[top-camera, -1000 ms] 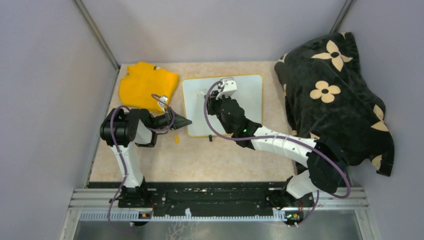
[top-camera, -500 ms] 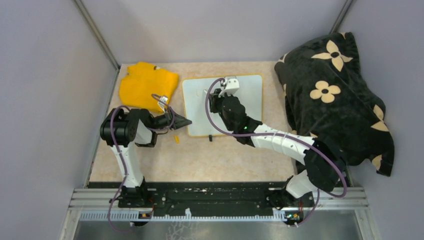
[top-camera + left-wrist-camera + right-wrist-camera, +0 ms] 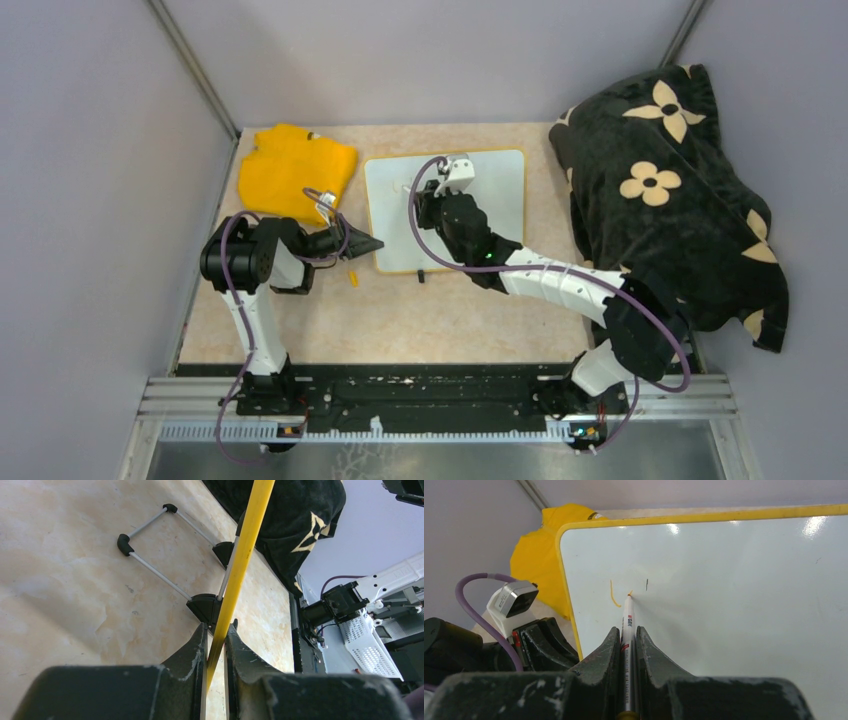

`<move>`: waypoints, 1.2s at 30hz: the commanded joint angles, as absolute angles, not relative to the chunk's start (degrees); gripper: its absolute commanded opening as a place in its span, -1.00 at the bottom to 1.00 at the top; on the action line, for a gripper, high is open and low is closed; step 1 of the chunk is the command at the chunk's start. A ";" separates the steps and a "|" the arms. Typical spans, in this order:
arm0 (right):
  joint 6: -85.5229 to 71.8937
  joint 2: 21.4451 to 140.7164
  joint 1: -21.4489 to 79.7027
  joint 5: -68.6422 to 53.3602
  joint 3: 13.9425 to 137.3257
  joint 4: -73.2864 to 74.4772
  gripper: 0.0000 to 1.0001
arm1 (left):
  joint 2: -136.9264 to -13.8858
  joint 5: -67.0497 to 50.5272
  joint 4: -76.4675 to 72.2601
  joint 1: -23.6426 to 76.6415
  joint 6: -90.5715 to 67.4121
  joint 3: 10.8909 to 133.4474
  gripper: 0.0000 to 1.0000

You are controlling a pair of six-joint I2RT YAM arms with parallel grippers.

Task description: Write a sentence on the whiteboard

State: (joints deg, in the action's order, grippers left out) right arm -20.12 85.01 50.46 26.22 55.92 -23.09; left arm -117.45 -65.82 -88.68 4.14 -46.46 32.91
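The whiteboard (image 3: 500, 195) stands upright in the middle of the table, white with a yellow-orange rim. My left gripper (image 3: 372, 244) is shut on its left edge; the left wrist view shows the jaws (image 3: 216, 630) pinching the yellow rim (image 3: 245, 545). My right gripper (image 3: 422, 198) is shut on a white marker (image 3: 627, 622), tip on the whiteboard (image 3: 734, 580) at its upper left. Of the sentence, only a curved orange stroke (image 3: 614, 596) and a short tick at the tip show.
A yellow cloth (image 3: 295, 170) lies at the back left, also in the right wrist view (image 3: 534, 565). A black blanket with cream flowers (image 3: 670, 190) covers the right side. A small orange cap (image 3: 352, 278) lies near the board's lower left corner. The board's wire stand (image 3: 150, 545) rests on the table.
My right gripper has shifted slightly over the board's upper left with the marker. The left arm has not moved.
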 commanded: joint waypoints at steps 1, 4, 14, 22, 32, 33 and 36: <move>-21.67 85.21 50.25 25.19 56.10 -23.85 -1.00 | -119.15 -65.27 -102.65 4.31 -46.36 33.05 -1.00; -22.44 85.04 50.27 24.56 55.29 -23.44 -1.00 | -119.17 -65.26 -102.64 4.32 -46.40 33.04 -1.00; -24.12 85.42 51.53 21.61 52.79 -22.53 -1.00 | -119.18 -65.28 -102.59 4.31 -46.49 33.03 -1.00; -24.52 85.99 52.29 19.77 52.72 -21.61 -1.00 | -119.17 -65.27 -102.61 4.31 -46.49 33.05 -1.00; -22.06 77.05 52.13 22.64 51.95 -20.61 -1.00 | -119.22 -65.24 -102.63 4.32 -46.52 33.10 -1.00; -21.68 76.23 51.93 23.29 51.80 -20.60 -1.00 | -119.20 -65.22 -102.59 4.31 -46.43 33.06 -1.00; -20.75 74.64 51.05 24.43 51.81 -20.45 -1.00 | -119.21 -65.24 -102.57 4.33 -46.42 33.05 -1.00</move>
State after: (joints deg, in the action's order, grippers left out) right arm -22.83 79.29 51.88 21.47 51.31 -18.00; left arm -117.45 -65.87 -88.68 4.14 -46.46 32.93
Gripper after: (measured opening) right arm 0.111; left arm 0.190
